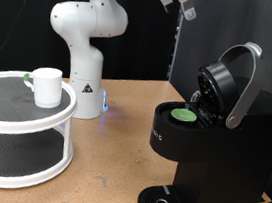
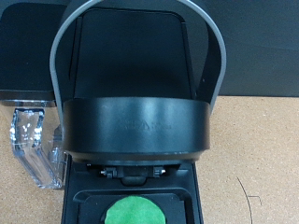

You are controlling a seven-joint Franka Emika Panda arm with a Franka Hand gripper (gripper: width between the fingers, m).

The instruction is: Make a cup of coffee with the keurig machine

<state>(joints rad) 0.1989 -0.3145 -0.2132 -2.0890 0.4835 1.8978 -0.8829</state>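
The keurig machine [image 1: 216, 142] stands at the exterior view's right edge of the wooden surface [image 1: 122, 130], its hinged lid [image 1: 227, 83] raised and a green-topped pod [image 1: 184, 115] seated in the open chamber; the wrist view looks down on the same lid and pod. The cup [image 1: 46, 86] sits on the top tier of a white two-tier round stand [image 1: 22, 127] at the surface's left edge, well apart from the machine. The claw [image 1: 185, 1] hangs high above the machine, holding nothing, and its fingers are wide apart.
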